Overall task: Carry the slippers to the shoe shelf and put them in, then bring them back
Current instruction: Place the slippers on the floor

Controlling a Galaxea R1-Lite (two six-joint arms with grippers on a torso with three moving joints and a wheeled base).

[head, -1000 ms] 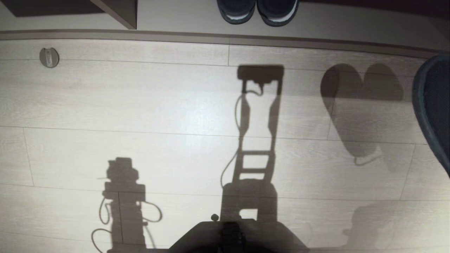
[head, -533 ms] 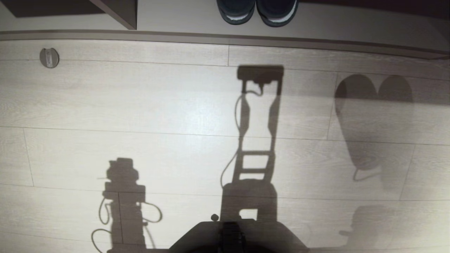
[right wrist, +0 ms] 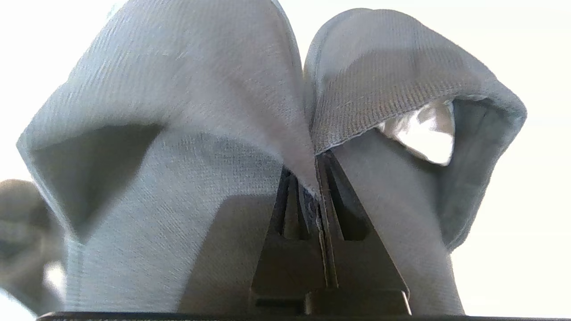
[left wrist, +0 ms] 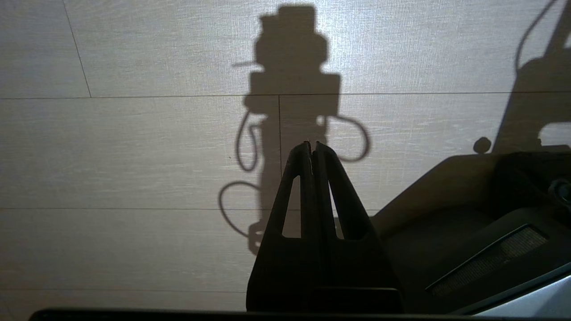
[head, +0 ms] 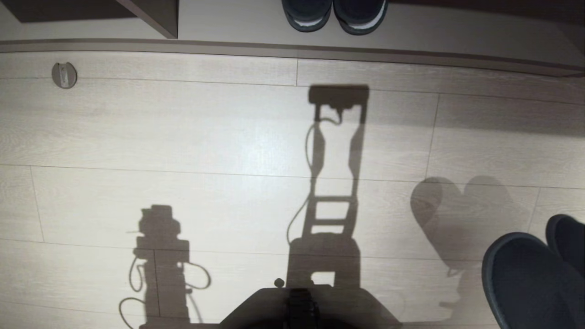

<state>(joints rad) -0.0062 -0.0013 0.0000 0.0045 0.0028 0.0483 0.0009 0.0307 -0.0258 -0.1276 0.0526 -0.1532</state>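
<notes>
The grey-blue fabric slippers [right wrist: 178, 133] hang together from my right gripper [right wrist: 312, 174], which is shut on their pinched inner edges. In the head view the slippers [head: 530, 283] show dark at the bottom right above the floor, and the gripper itself is hidden there. The shoe shelf [head: 228, 23] runs along the far edge of the head view, low and beige, with its divider panel [head: 157, 18] at the left. My left gripper [left wrist: 312, 145] is shut with nothing in it, parked above the floor beside my base.
A pair of dark shoes with pale soles [head: 335, 16] stands in the shelf opening. A round metal floor fitting [head: 64, 74] sits at the far left. My base [head: 304, 304] fills the near middle. Pale wood-plank floor lies between base and shelf.
The slippers left the right edge of the head view and came back in lower at the bottom right. Their shadow slid toward me. The left arm kept still.
</notes>
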